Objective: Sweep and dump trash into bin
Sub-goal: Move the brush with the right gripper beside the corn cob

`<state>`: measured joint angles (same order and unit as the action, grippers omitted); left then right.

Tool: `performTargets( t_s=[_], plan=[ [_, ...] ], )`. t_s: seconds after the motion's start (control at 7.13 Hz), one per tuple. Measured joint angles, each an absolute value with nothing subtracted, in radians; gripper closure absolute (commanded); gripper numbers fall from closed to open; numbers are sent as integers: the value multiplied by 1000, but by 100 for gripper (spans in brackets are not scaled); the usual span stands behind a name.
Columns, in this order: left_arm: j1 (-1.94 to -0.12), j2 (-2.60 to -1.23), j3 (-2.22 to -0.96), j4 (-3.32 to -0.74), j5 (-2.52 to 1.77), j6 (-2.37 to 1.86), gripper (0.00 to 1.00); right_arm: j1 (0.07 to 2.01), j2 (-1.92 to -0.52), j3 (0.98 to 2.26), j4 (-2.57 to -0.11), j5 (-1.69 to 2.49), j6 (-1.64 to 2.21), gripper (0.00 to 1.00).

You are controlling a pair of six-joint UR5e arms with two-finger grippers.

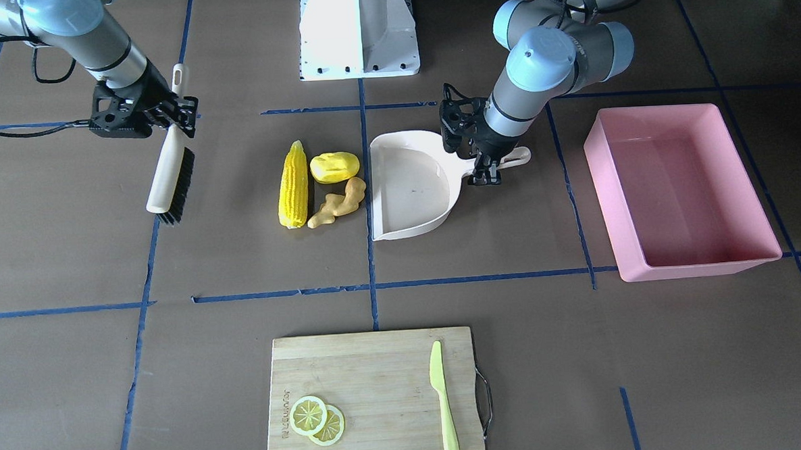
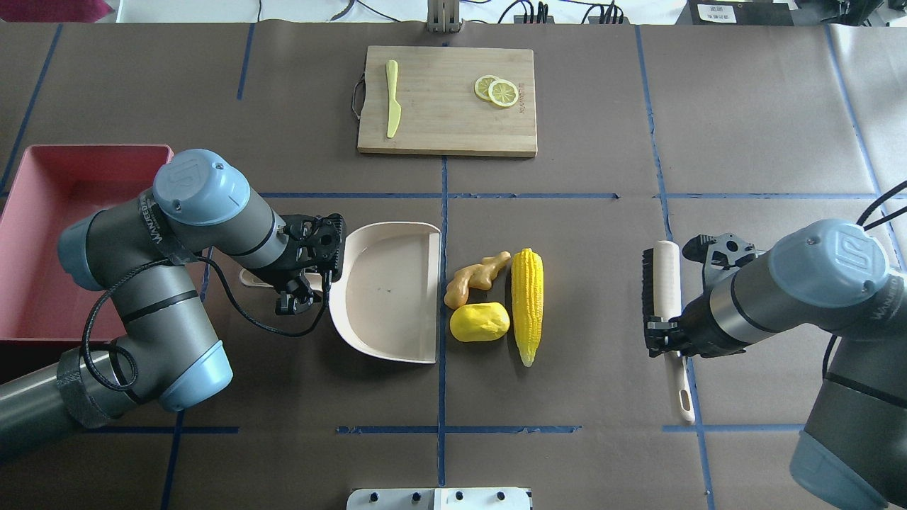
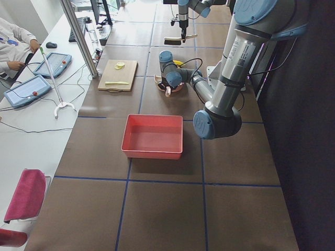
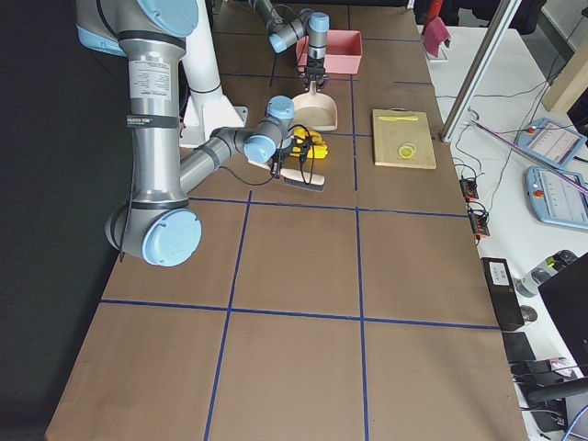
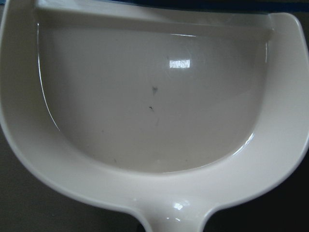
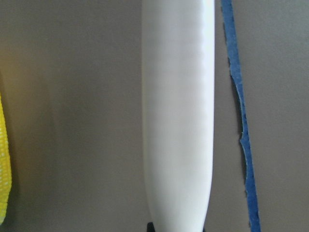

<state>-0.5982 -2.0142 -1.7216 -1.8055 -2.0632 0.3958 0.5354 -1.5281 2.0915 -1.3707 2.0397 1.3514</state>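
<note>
- Left gripper: jaws closed on the handle of the cream plastic dustpan, as confirmed in the left wrist view, where the handle runs straight in beneath the camera
- Dustpan lying flat on the brown table; the straight open lip is turned away from the left gripper, toward the trash
- Trash, three toy foods, lying on the table just beyond that lip, between the two grippers:
  - knobbly tan ginger root and yellow oval lump, nearest the lip, just beside each other
  - long yellow corn cob, just beside both, on the side toward the right gripper
- Large pink rectangular plastic tub standing upright on the table, on the far side of the left gripper from the dustpan, apart from it
- Right gripper: jaws clamped on the cream handle of a hand brush with black bristles; bristles are turned toward the corn cob, with a clear gap between
- Contact of the bristles with the table cannot be told
- Wooden cutting board lying well apart from both grippers, bearing a lime-green plastic knife and two overlapping lemon slices
</note>
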Motion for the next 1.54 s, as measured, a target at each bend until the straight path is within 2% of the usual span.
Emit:
performTargets(
  t_s=[0.56, 1.54],
  plan=[
    [-598, -2013, -1722, -1805, -2063, 395, 96, 451, -1366, 2026, -1432, 1998, 1408, 100],
    [-598, -2014, -1723, -1805, -2063, 394, 96, 370, -1224, 1954, -1567, 1954, 1441, 100]
  ],
)
